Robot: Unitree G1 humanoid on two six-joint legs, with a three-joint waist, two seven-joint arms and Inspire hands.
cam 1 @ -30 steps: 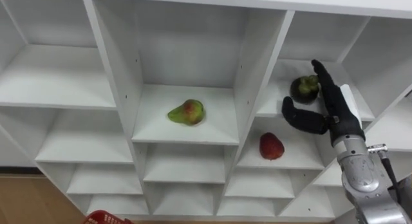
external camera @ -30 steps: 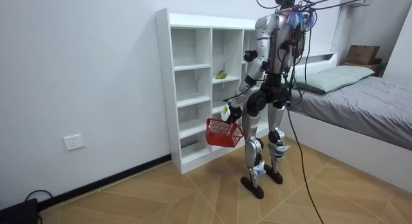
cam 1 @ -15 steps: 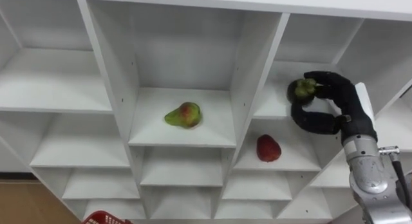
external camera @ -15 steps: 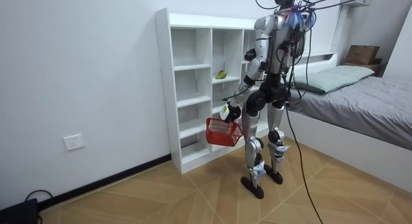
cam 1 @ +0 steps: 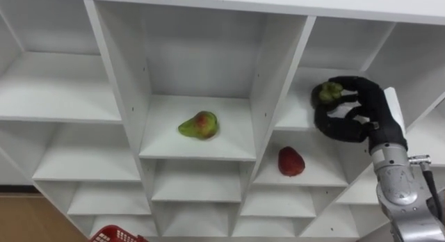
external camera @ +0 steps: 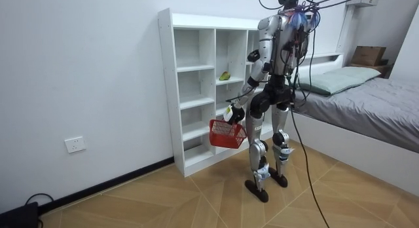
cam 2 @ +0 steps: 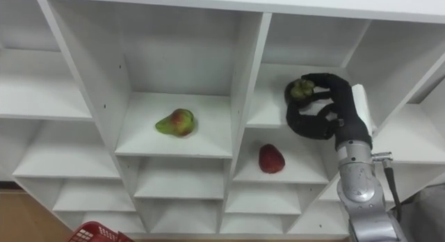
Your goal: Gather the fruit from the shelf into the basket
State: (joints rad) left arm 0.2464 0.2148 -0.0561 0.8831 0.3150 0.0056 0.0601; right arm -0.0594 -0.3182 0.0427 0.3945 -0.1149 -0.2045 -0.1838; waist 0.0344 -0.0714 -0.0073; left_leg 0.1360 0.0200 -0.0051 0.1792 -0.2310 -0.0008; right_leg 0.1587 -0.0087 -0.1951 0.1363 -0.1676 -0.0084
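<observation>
— What has changed with the right hand [cam 1: 375, 111] since a second ago?

— Then its fingers stood straight up beside the dark green fruit [cam 1: 327, 92]. Now they are curled over the top of it, with the thumb hooked in underneath, so the hand is clasped around the fruit.

— Is the fruit off the shelf?

— I cannot tell. It sits between fingers and thumb at the front of the upper right compartment of the white closet [cam 1: 268, 96], but the hand hides where it meets the shelf board.

— And the other fruits?

— A red fruit [cam 1: 290, 160] lies in the compartment directly below, apart from the hand. A green pear [cam 1: 199, 124] with a reddish blush lies on its side one column to the left, in the middle compartment, well apart from both.

— Where is the basket?

— The rim of a red basket [cam 1: 115, 234] peeks in at the bottom edge, lower left. In the room view it hangs at the left hand [external camera: 233, 113], low by the robot's thigh; how that hand grips it is too small to make out.

— How does the robot stand?

— Upright, close in front of the closet, right arm raised to the shelf, with a bed [external camera: 373, 97] behind it.
</observation>
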